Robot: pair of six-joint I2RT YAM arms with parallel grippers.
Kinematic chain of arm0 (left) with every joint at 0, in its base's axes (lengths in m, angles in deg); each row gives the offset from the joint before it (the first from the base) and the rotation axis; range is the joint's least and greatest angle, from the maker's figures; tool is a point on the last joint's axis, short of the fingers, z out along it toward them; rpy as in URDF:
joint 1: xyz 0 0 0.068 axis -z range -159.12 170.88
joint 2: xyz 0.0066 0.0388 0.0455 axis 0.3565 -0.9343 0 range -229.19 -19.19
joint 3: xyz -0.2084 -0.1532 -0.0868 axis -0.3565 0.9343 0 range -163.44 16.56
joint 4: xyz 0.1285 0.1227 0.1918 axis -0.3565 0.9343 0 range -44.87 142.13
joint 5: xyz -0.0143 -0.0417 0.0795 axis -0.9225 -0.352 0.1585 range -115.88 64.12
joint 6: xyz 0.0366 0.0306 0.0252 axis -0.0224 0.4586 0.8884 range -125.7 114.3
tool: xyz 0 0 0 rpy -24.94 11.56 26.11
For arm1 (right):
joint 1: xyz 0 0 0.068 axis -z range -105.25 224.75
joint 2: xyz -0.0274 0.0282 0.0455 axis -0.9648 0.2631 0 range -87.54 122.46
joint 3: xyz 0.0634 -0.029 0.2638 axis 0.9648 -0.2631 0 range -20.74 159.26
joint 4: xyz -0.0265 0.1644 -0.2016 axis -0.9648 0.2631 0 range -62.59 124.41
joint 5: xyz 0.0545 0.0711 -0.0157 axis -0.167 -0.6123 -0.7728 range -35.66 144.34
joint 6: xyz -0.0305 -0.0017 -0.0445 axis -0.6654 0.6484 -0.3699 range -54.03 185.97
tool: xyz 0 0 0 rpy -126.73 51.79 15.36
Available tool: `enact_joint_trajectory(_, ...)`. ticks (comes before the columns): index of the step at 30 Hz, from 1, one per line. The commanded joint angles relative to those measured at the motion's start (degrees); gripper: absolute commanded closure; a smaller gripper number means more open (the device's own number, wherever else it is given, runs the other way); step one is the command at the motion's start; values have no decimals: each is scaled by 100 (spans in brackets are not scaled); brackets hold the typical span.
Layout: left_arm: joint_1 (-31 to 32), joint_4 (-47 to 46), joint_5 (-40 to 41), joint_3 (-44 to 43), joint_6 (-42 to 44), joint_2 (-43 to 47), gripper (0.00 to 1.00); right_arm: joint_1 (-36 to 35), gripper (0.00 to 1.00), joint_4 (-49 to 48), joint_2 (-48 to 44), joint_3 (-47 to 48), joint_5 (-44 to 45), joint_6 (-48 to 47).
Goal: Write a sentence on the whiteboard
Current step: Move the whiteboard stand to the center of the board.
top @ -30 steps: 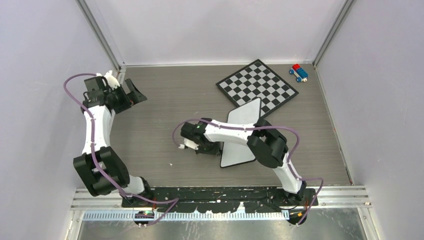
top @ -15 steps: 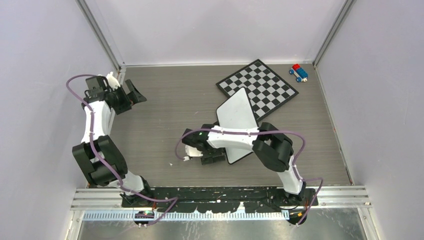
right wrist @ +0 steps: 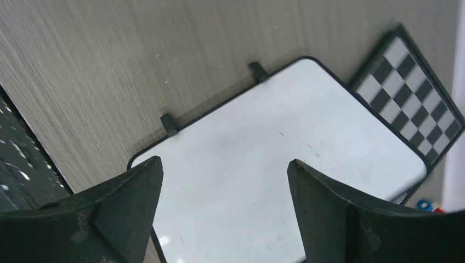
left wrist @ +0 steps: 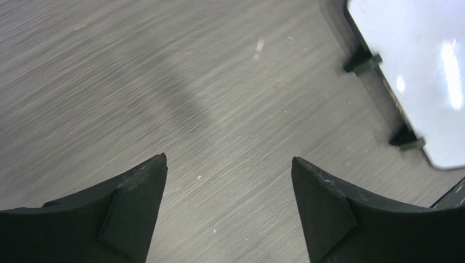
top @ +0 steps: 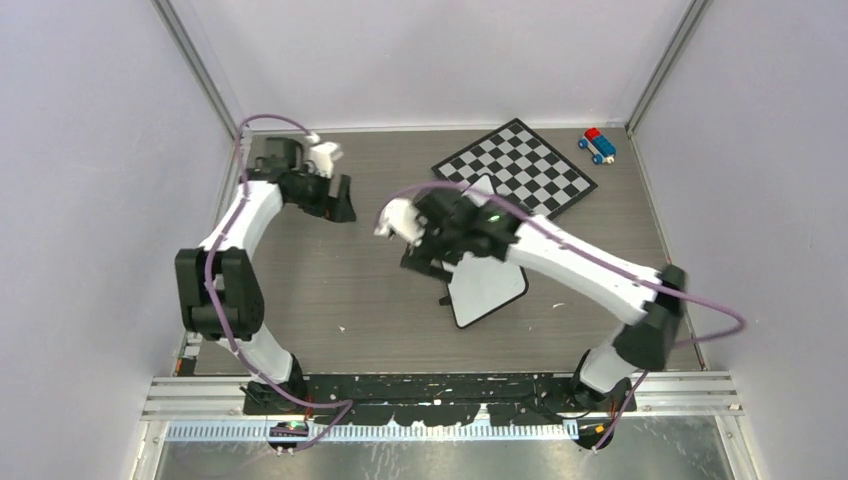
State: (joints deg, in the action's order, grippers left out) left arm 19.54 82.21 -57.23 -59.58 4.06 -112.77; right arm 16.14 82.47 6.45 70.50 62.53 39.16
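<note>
Grey wood-grain table runs bare under the left claw, which is spread wide and empty. The right claw, equally wide and empty, hangs over the whiteboard. The whiteboard's face is plain white, and its far corner meets the chessboard. Open tabletop lies left of the chessboard.
</note>
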Motion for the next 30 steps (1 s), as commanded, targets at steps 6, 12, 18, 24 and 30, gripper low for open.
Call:
enact_joint_trajectory(6,1694,275,-199,-635,1815,-929,32,2465,11,-574,-2148,-229,-1949,1902)
enact_joint_trajectory(12,2650,120,72,-826,2462,-1360,37,3630,11,-683,-2705,-658,-2063,2383)
enact_joint_trajectory(18,3273,-360,99,-769,2654,-1661,39,4451,11,-774,-2946,-890,-2396,2668)
enact_joint_trajectory(24,3547,-682,334,-759,2777,-2037,46,4694,11,-763,-2979,-857,-2583,2672)
enact_joint_trajectory(30,3680,-1040,534,-758,2680,-2312,55,4727,11,-755,-2893,-894,-2674,2799)
